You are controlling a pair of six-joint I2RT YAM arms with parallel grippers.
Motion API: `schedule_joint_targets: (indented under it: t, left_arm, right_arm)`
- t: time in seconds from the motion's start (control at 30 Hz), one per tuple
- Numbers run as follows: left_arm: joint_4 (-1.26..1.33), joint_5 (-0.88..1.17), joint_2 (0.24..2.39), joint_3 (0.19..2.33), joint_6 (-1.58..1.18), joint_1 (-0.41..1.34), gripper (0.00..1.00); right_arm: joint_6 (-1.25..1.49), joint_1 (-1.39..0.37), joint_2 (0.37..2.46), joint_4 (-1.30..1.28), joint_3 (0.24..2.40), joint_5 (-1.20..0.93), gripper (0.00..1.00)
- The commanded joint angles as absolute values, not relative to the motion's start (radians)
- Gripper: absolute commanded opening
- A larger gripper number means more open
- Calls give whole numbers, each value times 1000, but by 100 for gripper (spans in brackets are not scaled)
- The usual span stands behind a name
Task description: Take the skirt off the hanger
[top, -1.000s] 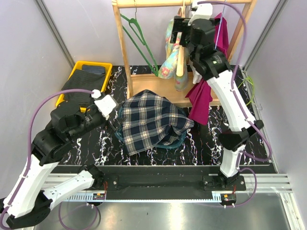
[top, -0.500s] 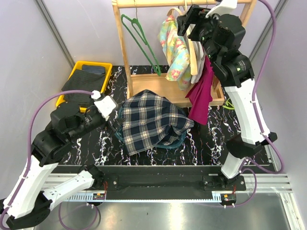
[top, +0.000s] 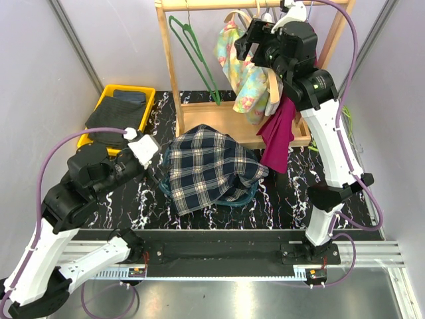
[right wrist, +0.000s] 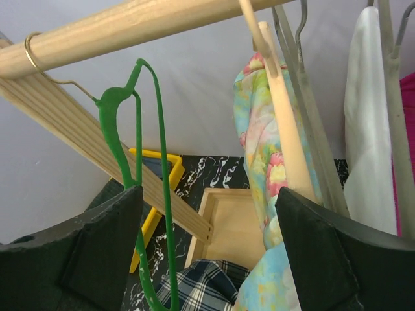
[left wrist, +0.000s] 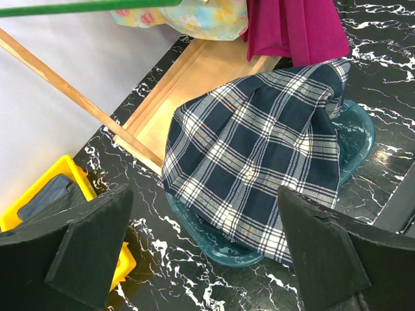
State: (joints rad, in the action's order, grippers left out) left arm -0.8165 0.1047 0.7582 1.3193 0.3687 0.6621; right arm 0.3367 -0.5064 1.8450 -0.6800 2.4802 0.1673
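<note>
A floral skirt (top: pixel 242 73) hangs on a pale wooden hanger (right wrist: pixel 285 123) on the rack's rail (right wrist: pixel 130 26). My right gripper (top: pixel 255 41) is open and empty, high up next to the rail, just right of the floral skirt. In the right wrist view its fingers (right wrist: pixel 97 253) frame the gap between an empty green hanger (right wrist: pixel 139 194) and the floral skirt (right wrist: pixel 266 155). A plaid skirt (top: pixel 209 166) lies draped over a teal basin (top: pixel 246 198). My left gripper (top: pixel 158 174) is open and empty, well above the plaid skirt's (left wrist: pixel 259 149) left edge.
A magenta garment (top: pixel 279 133) hangs at the rack's right end, next to a white hanger (right wrist: pixel 369 129). The green hanger (top: pixel 196 56) hangs left of the floral skirt. A yellow bin (top: pixel 109 100) with dark cloth stands at the back left. The rack's wooden base tray (top: pixel 219 123) lies behind the basin.
The right arm has shifted at the rail, and the floral skirt with its hanger has swung left and higher. The left arm has barely moved.
</note>
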Motion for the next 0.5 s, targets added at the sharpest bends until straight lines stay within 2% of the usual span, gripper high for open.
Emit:
schedule_joint_targets:
  t: [0.0,0.47]
  left_arm:
    - [-775,127,747,1312,360,658,99]
    - [-775,126,746,1309,365,653,99]
  right_arm:
    - [364,-499,1816,-666,2510,117,92]
    - [315,-495,1760,-663,2439,186,92]
